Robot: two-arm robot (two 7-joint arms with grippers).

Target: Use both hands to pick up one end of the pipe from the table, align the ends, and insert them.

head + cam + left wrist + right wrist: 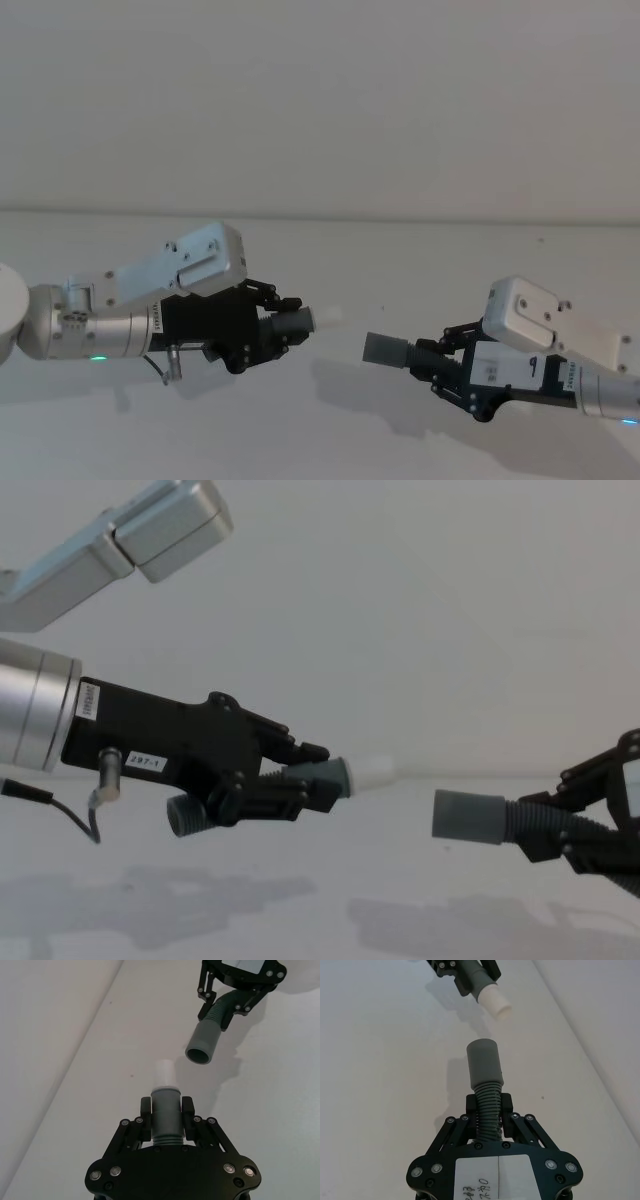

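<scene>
White, matte table (330,440) underneath, bare apart from two arm shadows; both pipe pieces lifted clear of it and held in the air, presumably so that the ends can be steered freely without dragging on the surface

Left gripper (268,330) reaching in from the left on a silver wrist (100,335) with a green light, fingers (146,1110) clamped on either side of the grey collar of its pipe piece (165,1115). Held close behind the collar, probably to keep the short white tip (164,1073) stiff and pointing straight out toward the other arm. In the chest view, the rear of this piece pokes out below the gripper body

Right gripper (440,365) coming in from the right, lower in the head view, closed on the ribbed, corrugated stretch of its own piece (488,1110) just behind the smooth grey socket end (484,1064). Socket left fully exposed ahead of the fingers, likely so nothing blocks the tip from entering; open mouth of it visible in the left wrist view (202,1042)

Tip and socket facing each other, near but apart, a clear gap between them. Not yet lined up: from the left wrist view the socket sits off to one side of the tip's axis and angled; in the chest view the socket (470,817) hangs lower than the tip (372,773). Judged stage: picking up done, alignment under way, insertion not begun. Next move likely calls for matching height and angle before closing the gap, since a skewed approach could jam the tip on the socket rim
</scene>
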